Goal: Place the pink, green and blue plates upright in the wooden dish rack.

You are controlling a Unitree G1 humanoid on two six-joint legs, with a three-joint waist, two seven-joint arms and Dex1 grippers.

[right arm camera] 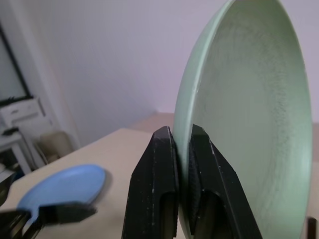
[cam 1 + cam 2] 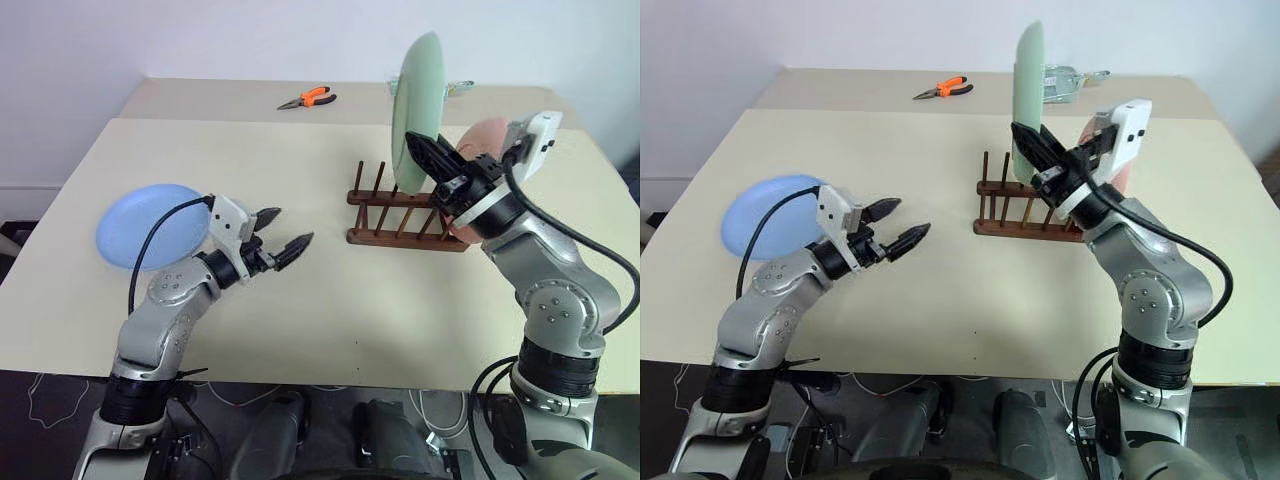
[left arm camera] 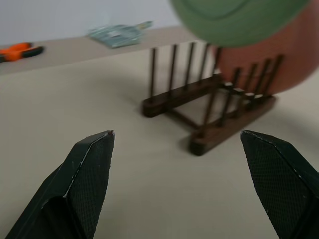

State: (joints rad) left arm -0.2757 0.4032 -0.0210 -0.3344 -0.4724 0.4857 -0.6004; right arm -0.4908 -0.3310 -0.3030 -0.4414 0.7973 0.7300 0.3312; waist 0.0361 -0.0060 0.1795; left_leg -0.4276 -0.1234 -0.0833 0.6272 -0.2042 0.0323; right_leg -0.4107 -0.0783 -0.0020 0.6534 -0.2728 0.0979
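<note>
**Holding the green plate upright over the rack**

Left eye view: The right claw (image 2: 428, 155) pinches the lower rim of the green plate (image 2: 417, 105), which stands on edge in the air above the wooden dish rack (image 2: 405, 215). The pink plate (image 2: 482, 140) stands behind the right arm at the rack's right end, mostly hidden by the wrist. The left claw (image 2: 283, 232) hangs over the worktop (image 2: 330, 300) with its two fingers spread wide and nothing between them. The blue plate (image 2: 148, 224) lies flat on the worktop to the left of the left arm. Orange-handled pliers (image 2: 308, 98) lie well back on the far part of the worktop.

Right eye view: The green plate shows nearly edge-on, its lower rim between the pinched fingers and above the rack's pegs. A pale blue-green object (image 2: 1070, 80) lies behind it on the far part of the worktop.

Left wrist view: The left claw's two black fingertips (image 3: 89, 169) stand far apart, with bare worktop between them. Beyond them is the rack, with the pink plate leaning among the pegs at its far end and the green plate's rim above.

Right wrist view: The right claw's fingers (image 1: 159, 164) press on either side of the green plate's rim. The blue plate lies far off on the worktop.
</note>
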